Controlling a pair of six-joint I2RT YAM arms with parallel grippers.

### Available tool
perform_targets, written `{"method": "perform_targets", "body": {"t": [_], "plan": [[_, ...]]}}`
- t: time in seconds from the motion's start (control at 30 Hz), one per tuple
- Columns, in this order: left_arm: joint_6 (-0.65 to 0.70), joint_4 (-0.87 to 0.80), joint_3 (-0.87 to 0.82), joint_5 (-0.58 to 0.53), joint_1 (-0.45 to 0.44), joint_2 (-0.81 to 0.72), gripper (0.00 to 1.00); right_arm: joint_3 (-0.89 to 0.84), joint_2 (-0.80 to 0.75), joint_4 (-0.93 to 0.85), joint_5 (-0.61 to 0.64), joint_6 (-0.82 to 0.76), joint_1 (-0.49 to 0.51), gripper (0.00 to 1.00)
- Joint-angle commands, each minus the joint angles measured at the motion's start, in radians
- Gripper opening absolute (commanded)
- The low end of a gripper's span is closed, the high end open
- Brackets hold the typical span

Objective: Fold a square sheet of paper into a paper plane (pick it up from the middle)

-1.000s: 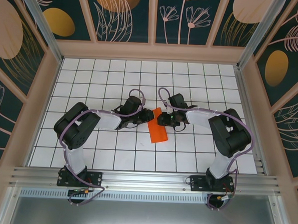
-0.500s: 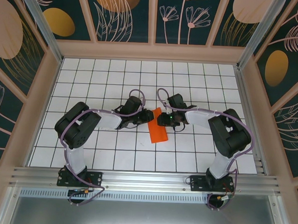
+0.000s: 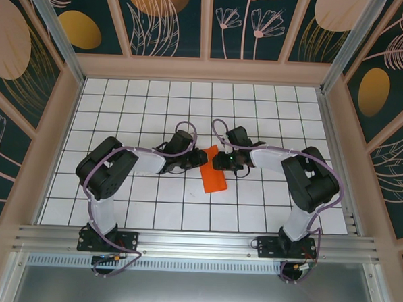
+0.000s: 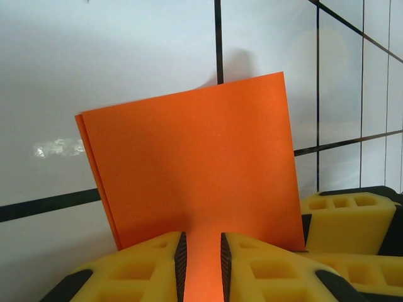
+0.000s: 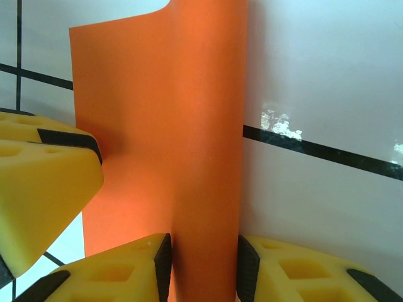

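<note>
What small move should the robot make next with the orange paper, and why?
Probably press the fold flat: the square sheet of paper is doubled into a strip, its layers gape at one edge, and the left gripper and right gripper both sit at its far end.

Setting: robotics lab test cell. Evidence: two robot arms, left point(image 3: 105, 180) and right point(image 3: 308, 184), bolted to an aluminium rail point(image 3: 197, 240) edging a white gridded worktop point(image 3: 117, 207), boxed in by leaf-print wall panels point(image 3: 168, 21).
</note>
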Motion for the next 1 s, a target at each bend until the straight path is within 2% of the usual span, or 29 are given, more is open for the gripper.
{"method": "perform_targets", "body": {"t": [0.0, 0.2, 0.4, 0.57, 0.67, 0.73, 0.83, 0.97], "plan": [[0.025, -0.076, 0.013, -0.029, -0.008, 0.033, 0.23, -0.031, 0.104, -0.011, 0.063, -0.026, 0.026, 0.38], [0.027, -0.108, -0.011, -0.063, -0.008, 0.037, 0.20, -0.005, 0.047, -0.025, 0.058, 0.020, 0.021, 0.42], [0.025, -0.115, -0.039, -0.077, -0.008, 0.044, 0.17, 0.036, -0.117, -0.038, 0.076, 0.093, -0.008, 0.58], [0.025, -0.111, -0.047, -0.079, -0.008, 0.055, 0.16, 0.057, -0.195, -0.043, 0.020, 0.098, -0.013, 0.60], [0.025, -0.111, -0.043, -0.083, -0.008, 0.061, 0.15, 0.085, -0.162, -0.052, -0.069, 0.092, -0.014, 0.50], [0.024, -0.111, -0.045, -0.085, -0.009, 0.063, 0.14, 0.098, -0.125, -0.049, -0.113, 0.095, -0.014, 0.36], [0.022, -0.114, -0.050, -0.092, -0.008, 0.065, 0.13, 0.111, -0.073, -0.048, -0.139, 0.088, -0.013, 0.24], [0.018, -0.117, -0.050, -0.099, -0.008, 0.067, 0.13, 0.124, -0.017, -0.058, -0.170, 0.067, -0.013, 0.19]]}}
